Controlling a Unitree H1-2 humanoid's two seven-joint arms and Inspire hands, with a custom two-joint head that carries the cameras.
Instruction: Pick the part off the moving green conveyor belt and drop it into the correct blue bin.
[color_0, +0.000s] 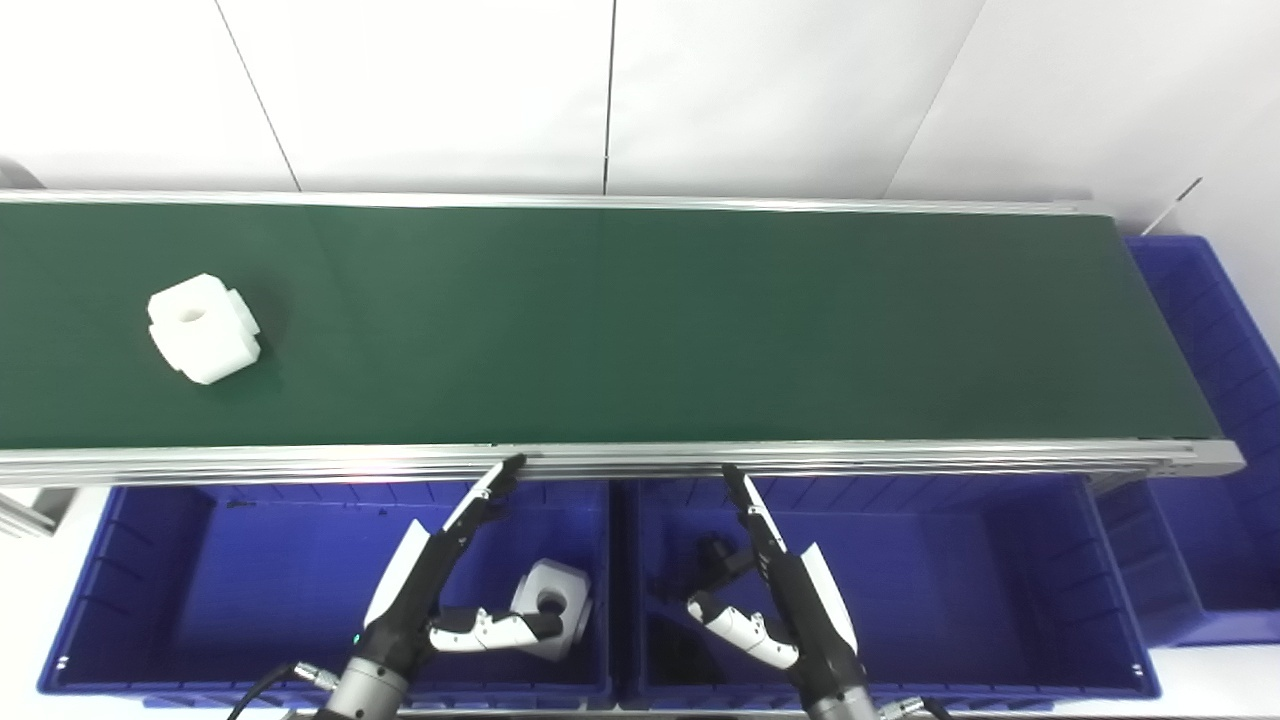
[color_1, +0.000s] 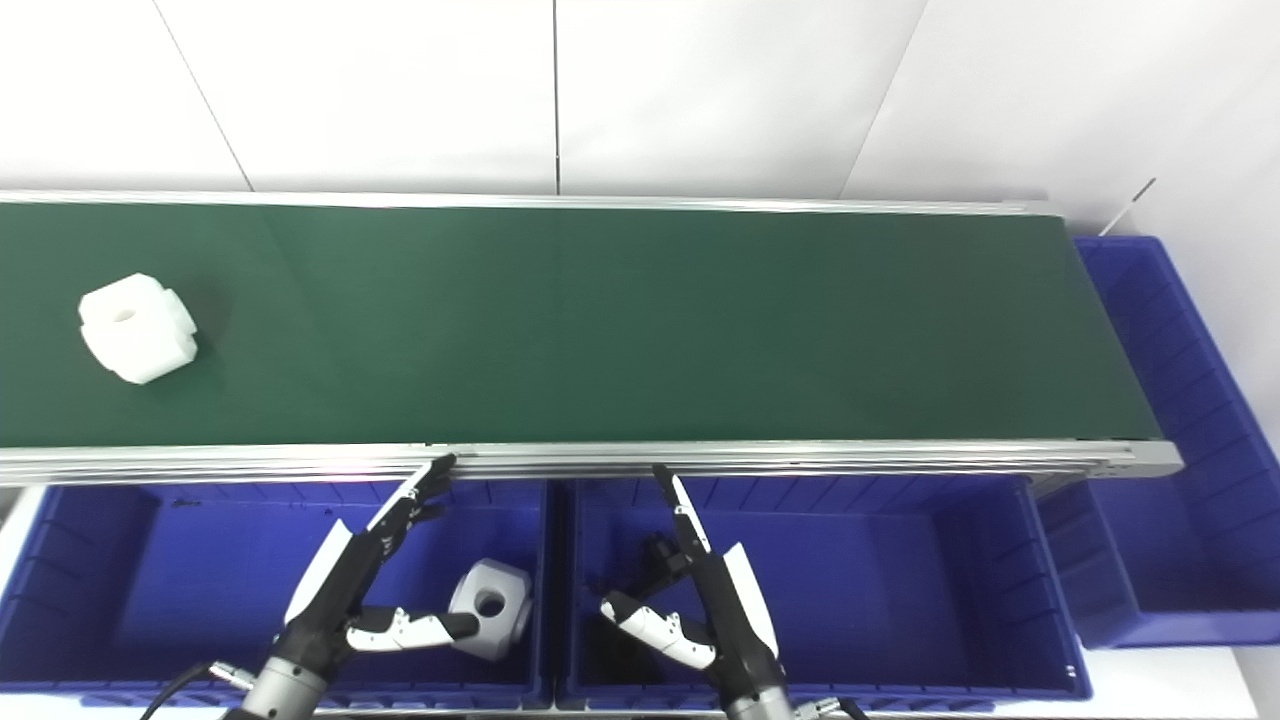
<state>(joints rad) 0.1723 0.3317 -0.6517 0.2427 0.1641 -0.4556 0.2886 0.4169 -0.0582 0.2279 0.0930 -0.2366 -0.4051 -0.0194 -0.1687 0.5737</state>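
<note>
Ahead, I see a green belt (color_0: 640, 320) under white wall panels (color_0: 450, 90), a white block (color_0: 204, 327) far left; my left hand (color_0: 440, 570) and right hand (color_0: 780, 580) hover with fingers apart over blue bins (color_0: 130, 600).

This is a sorting station in a lab or factory test cell. A long green conveyor belt (color_0: 640, 325) with aluminium side rails (color_0: 620, 460) runs along plain white wall panels (color_0: 450, 90), and blue plastic bins (color_0: 880, 590) stand in a row beneath its near edge and at its right end.
</note>
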